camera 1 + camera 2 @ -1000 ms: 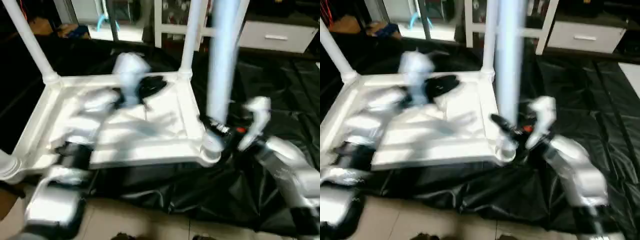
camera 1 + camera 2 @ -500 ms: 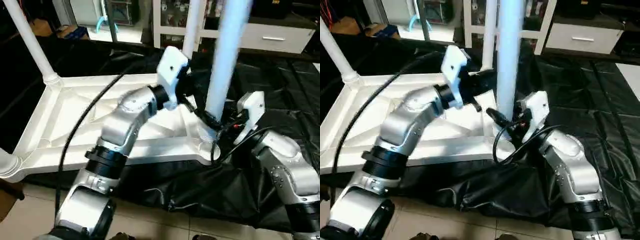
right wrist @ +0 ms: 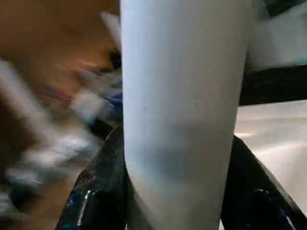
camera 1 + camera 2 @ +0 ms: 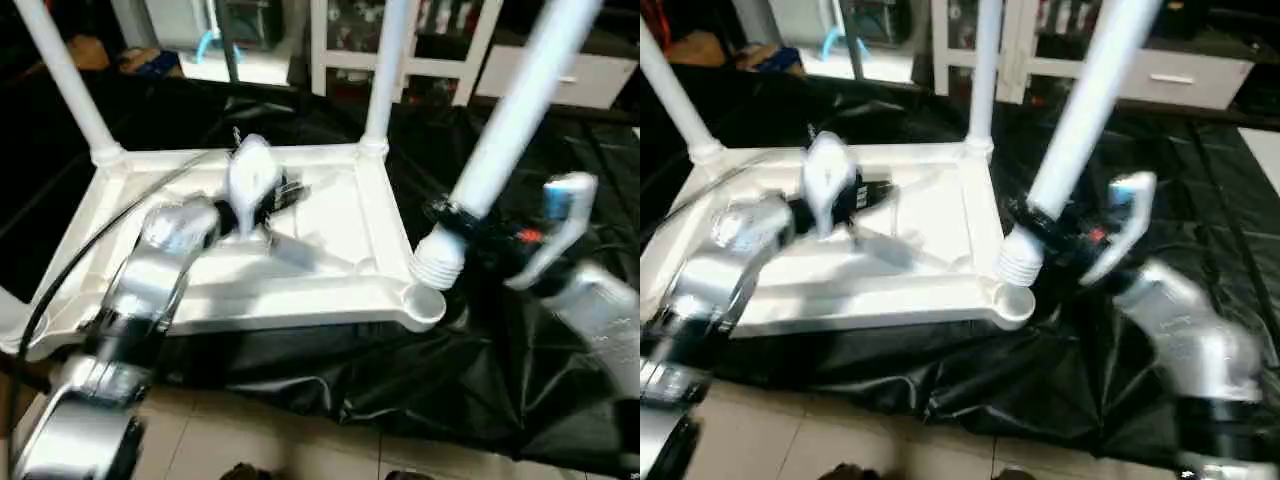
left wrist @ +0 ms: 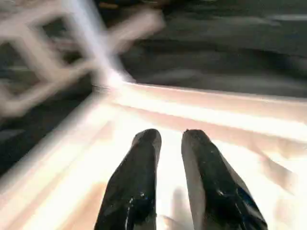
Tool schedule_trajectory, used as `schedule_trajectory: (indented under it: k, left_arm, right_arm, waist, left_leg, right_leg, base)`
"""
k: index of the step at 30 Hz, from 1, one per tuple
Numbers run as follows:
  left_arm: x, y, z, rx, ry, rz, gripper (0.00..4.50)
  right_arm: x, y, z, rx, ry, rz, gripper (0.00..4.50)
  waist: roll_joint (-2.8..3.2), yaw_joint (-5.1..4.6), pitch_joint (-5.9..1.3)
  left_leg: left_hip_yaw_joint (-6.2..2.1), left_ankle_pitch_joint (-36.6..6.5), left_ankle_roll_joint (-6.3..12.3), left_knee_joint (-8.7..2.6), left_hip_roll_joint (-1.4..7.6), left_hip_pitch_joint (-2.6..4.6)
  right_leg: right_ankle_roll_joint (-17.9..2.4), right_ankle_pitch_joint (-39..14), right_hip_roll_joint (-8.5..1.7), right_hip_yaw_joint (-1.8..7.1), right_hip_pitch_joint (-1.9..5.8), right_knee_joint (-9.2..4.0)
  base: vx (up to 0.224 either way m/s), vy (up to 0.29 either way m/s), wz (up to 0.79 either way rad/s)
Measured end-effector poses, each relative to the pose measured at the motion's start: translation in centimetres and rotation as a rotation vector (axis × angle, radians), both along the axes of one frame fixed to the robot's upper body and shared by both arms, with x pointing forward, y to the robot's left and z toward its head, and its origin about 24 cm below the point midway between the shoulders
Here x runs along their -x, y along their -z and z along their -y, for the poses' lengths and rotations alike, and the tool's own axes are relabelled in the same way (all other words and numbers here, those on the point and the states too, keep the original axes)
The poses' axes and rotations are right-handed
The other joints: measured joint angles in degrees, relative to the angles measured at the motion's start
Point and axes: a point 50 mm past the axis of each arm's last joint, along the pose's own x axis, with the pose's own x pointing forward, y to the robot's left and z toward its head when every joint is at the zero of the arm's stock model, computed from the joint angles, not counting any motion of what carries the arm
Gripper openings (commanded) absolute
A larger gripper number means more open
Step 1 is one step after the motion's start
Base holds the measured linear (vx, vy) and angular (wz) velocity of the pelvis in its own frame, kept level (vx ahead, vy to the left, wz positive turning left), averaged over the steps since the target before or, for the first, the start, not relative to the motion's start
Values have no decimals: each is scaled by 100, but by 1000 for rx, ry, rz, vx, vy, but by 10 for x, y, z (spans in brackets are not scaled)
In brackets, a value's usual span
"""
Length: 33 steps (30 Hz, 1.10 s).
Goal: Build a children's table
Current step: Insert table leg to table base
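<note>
- Floor comes first, pale tiles right at the front edge, with a crumpled black sheet spread over the rest and running way back.
- Table top lies upside down on that sheet, white plastic, ribs facing up, round sockets at the corners.
- Near right corner socket has nothing in it, you can see the open ring.
- Right gripper is clamped around a loose leg just above its threaded end. The leg leans away to the right, and its threaded tip hangs just above and beside that socket, not seated.
- Right wrist view backs it up: both black fingers hug the white tube on either side, tube filling the gap between them.
- Left gripper hovers over the middle of the ribbed underside, holding nothing. Its fingers stand just a little apart, a thin gap with the white plastic showing through.
- Far left leg stands upright in its corner socket, and the far right leg does too.
- Near left corner is cut off by the picture edge, so can't tell what's in that one.
- Behind it all, a white cabinet with glass doors and a white drawer unit off to the right.
</note>
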Motion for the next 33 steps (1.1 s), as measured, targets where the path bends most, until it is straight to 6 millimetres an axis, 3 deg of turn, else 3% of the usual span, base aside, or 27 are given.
schedule_trajectory:
  k: [7,15,20,24,33]
  left_arm:
    - [46,44,18,-53,272,-210,100]
    - [48,50,25,-123,294,-138,100]
    - [50,56,27,-140,300,-133,100]
    - [50,59,36,-112,302,-137,118]
    - [47,64,47,-143,294,-74,157]
  right_arm:
    - [28,-10,10,-263,-291,-109,184]
    - [39,-22,16,-402,-386,-120,184]
    - [41,-18,17,-404,-377,-149,184]
    - [35,-14,17,-322,-287,-146,184]
    - [5,5,13,87,96,-78,184]
  waist:
    - [-10,46,6]
    - [-12,18,7]
    - [-11,-5,7]
    - [-11,-5,7]
    - [-11,-29,7]
  left_leg:
    - [5,-12,-28,-2,2,8]
    - [4,-10,-35,-5,1,10]
    - [4,-9,-36,-8,1,7]
    - [5,-10,-36,-14,0,4]
    - [11,-10,-38,-41,-3,-10]
  right_leg:
    - [1,1,-2,4,-4,9]
    - [38,-22,-3,13,-3,5]
    - [30,-16,-3,12,-6,4]
    - [25,-12,-4,10,-9,3]
    - [39,-21,-1,6,-34,0]
  base:
    - [0,0,0]
    - [0,0,0]
    - [0,0,0]
    - [0,0,0]
    - [0,0,0]
